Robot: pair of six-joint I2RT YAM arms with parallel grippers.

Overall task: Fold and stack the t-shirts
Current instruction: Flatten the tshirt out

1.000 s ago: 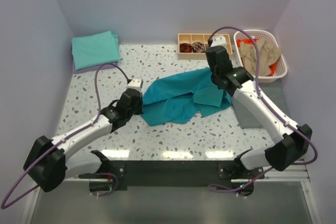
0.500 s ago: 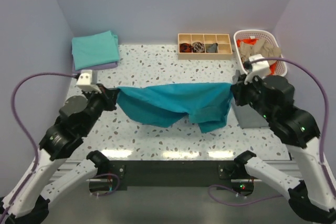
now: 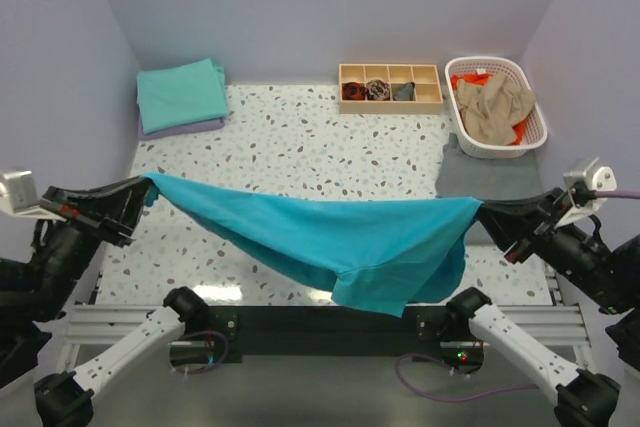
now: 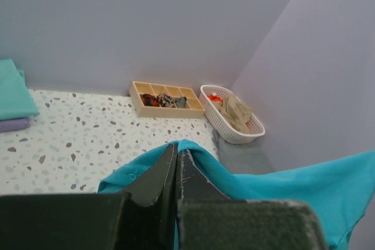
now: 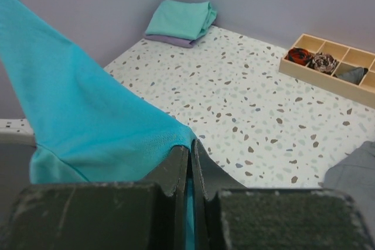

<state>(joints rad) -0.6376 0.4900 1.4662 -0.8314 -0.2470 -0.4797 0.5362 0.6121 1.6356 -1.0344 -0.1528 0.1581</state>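
While both arms hold the teal shirt [image 3: 340, 242] stretched between them, the step in hand is spreading it out before the first fold. The left hand [image 3: 143, 189] is clamped on one end of the top edge and the right hand [image 3: 482, 211] on the other. Each wrist view shows the fingers pressed together with teal cloth pinched at their tips. The shirt hangs above the near half of the worktop [image 3: 300, 137], taut along the top, with its lower part sagging toward the near edge.

Next, I judge, it must be lowered and laid flat, both arms moving together so the tension holds and neither end slips. An aqua shirt [image 3: 180, 94] lies folded on a lavender shirt [image 3: 182, 130] in the far left corner, and a tan shirt [image 3: 492, 109] waits in the basket [image 3: 497, 59].

Half a second ago the hands were closer together and farther from the near edge, and the shirt hung slacker. A second ago it lay crumpled on the worktop.
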